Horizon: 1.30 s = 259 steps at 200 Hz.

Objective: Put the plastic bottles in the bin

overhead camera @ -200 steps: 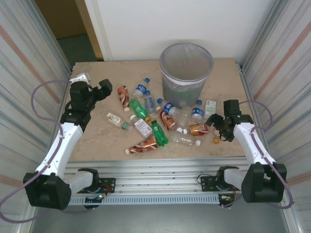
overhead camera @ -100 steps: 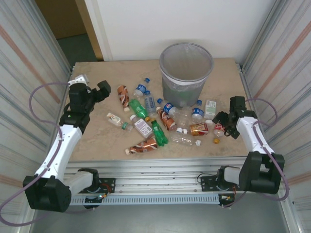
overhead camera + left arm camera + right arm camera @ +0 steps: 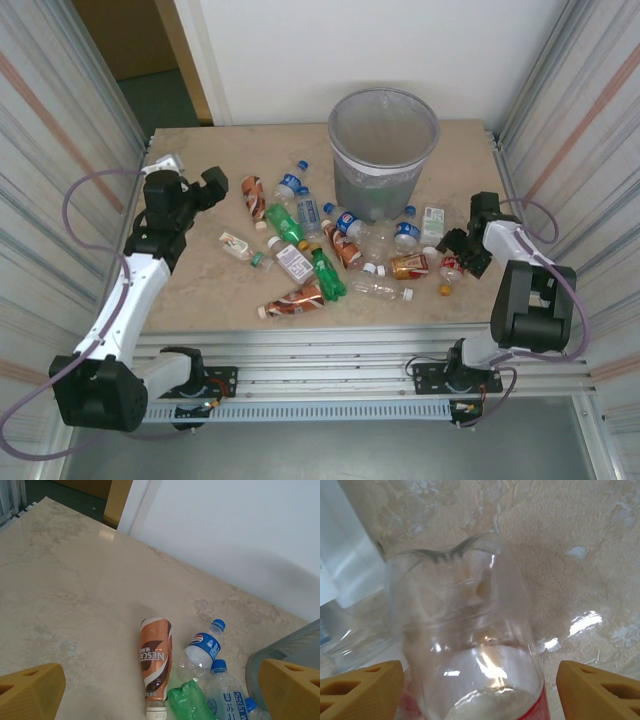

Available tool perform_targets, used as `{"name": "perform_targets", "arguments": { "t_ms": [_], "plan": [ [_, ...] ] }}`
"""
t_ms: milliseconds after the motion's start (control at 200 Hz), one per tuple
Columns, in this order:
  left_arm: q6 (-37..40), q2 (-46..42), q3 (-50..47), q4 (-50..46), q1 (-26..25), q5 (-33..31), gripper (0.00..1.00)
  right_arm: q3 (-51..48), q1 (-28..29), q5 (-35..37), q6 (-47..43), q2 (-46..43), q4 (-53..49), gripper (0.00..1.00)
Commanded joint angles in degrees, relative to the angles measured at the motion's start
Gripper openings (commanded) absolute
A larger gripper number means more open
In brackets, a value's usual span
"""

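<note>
Lying outside the bin (image 3: 384,188), bottles (image 3: 293,262) litter the table (image 3: 212,292); left hand (image 3: 160,680) gapes, right hand (image 3: 480,676) straddles a clear bottle (image 3: 465,630), unclamped.

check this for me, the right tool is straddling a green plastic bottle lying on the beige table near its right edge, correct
Not quite: the plastic bottle between the fingers of the right tool is clear with a strip of red label, not green, as the right wrist view shows. The rest holds: it lies on the beige table near its right edge.
</note>
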Motion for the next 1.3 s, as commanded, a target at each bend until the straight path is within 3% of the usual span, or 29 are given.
{"name": "perform_targets", "arguments": {
  "t_ms": [0, 230, 516, 646, 1292],
  "plan": [
    [-0.9, 0.7, -0.2, 1.3, 0.5, 0.4, 0.99, 0.5, -0.8, -1.0, -1.4, 2.0, 0.7, 0.77],
    [-1.0, 2.5, 0.0, 2.2, 1.8, 1.5, 0.99, 0.4, -1.8, -0.7, -1.4, 5.8, 1.4, 0.71],
    [-1.2, 6.2, 4.2, 1.8, 2.5, 4.1, 0.99, -1.0, -1.8, 0.6, -1.1, 7.0, 2.9, 0.48],
    [-1.1, 6.1, 4.3, 1.6, 2.5, 4.0, 0.99, -1.0, -1.8, 2.5, -1.4, 5.1, 1.9, 0.43],
    [-0.5, 7.0, 5.7, -0.6, 3.4, 2.5, 0.99, 5.1, -1.4, 4.0, -1.4, -12.8, -8.5, 0.39]
  ]
}}
